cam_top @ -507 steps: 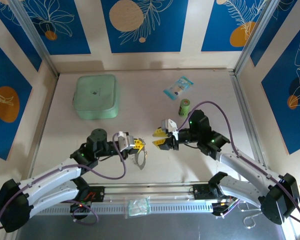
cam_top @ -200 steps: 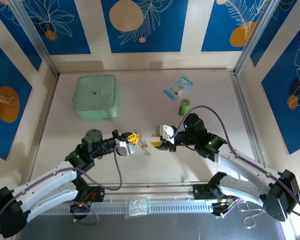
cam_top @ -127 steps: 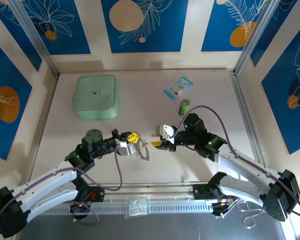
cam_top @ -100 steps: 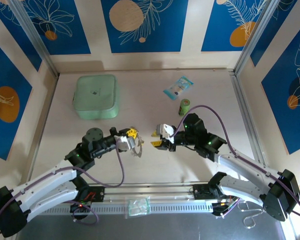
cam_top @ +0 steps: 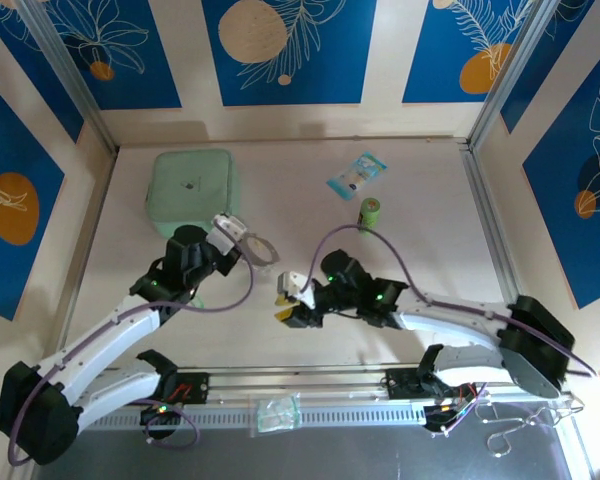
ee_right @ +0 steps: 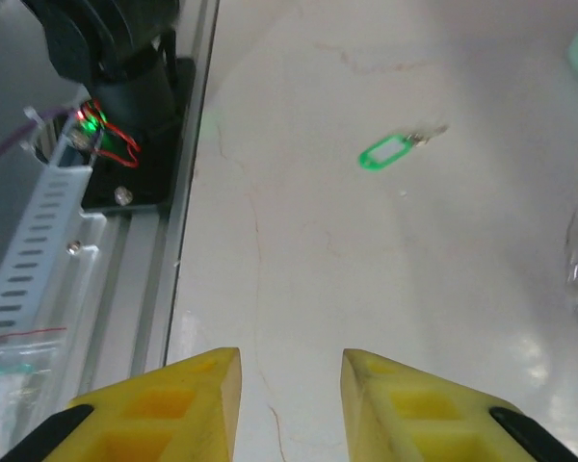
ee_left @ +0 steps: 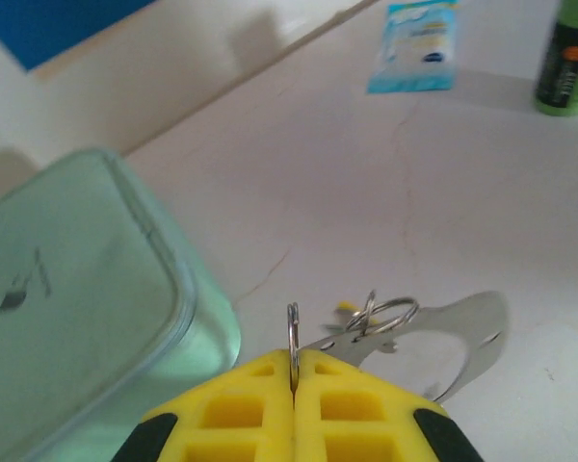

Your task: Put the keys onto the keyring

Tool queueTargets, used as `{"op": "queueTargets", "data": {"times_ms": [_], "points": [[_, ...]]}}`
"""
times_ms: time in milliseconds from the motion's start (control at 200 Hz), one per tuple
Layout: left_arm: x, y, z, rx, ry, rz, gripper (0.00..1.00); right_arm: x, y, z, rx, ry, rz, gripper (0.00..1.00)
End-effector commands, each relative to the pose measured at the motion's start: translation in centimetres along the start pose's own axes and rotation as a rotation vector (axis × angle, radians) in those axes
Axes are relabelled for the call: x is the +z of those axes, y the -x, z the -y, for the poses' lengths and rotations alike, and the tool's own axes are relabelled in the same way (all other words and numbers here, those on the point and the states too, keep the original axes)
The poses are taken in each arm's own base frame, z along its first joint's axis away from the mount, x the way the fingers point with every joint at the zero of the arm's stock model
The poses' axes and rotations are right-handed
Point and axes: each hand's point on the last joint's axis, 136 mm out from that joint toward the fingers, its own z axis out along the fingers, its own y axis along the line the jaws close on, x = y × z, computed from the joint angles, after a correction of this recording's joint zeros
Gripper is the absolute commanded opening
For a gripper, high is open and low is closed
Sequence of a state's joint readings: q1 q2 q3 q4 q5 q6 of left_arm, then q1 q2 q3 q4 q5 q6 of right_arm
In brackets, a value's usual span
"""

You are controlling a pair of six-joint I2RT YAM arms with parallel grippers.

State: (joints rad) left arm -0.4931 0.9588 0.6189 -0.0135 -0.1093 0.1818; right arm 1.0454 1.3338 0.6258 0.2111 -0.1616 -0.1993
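My left gripper is shut on the keyring, a thin wire loop seen edge-on between the yellow pads. Small silvery rings and a flat metal piece hang from it, with a bit of yellow behind them. From above, the left gripper holds the keyring just right of the green case. A green key tag lies on the table ahead of my right gripper, which is open and holds nothing. In the top view the right gripper is low near the table's front.
A mint-green case sits at the back left, close to my left gripper. A blue-white packet and an upright green cylinder stand at the back centre. The metal rail with wiring runs along the table's near edge.
My left arm has swung back and left towards the green case, carrying the keyring. My right arm has moved left and towards the front edge, its jaws still open.
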Motion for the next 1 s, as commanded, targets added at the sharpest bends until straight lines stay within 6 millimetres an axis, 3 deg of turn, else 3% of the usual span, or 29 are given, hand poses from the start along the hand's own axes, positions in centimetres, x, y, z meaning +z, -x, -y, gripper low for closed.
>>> {"op": "queueTargets", "data": {"times_ms": [0,95,245,310,400,505,630,755,995], "points": [[-0.5,1.2,-4.0,-0.222,0.158,0.031,0.00,2.3,1.6,1.9,-0.010,-0.114,0.056,0.34],[-0.9,-0.2,-6.9,-0.317,0.290,0.002,0.00,5.2,1.5,2.4,0.002,-0.139,0.028,0.35],[-1.4,-1.1,-8.9,-0.416,0.371,0.006,0.00,8.2,2.6,3.4,0.146,-0.149,-0.015,0.34],[-1.7,-1.2,-9.7,-0.450,0.401,0.013,0.00,8.8,2.8,4.3,0.290,-0.180,-0.054,0.34],[-2.0,-1.5,-10.4,-0.482,0.434,0.019,0.00,9.0,2.4,5.5,0.615,-0.244,-0.148,0.31],[-1.9,-1.9,-10.7,-0.502,0.448,0.019,0.00,10.2,2.1,4.7,0.897,-0.235,-0.185,0.30],[-1.6,-2.4,-10.5,-0.536,0.443,0.027,0.00,12.7,2.6,3.6,1.010,-0.217,-0.157,0.33],[-1.2,-2.8,-10.1,-0.568,0.428,0.009,0.00,15.1,2.5,4.5,1.132,-0.274,-0.155,0.33],[-1.2,-2.9,-10.1,-0.574,0.428,0.023,0.00,18.5,3.3,6.5,1.168,-0.353,-0.046,0.34]]}}
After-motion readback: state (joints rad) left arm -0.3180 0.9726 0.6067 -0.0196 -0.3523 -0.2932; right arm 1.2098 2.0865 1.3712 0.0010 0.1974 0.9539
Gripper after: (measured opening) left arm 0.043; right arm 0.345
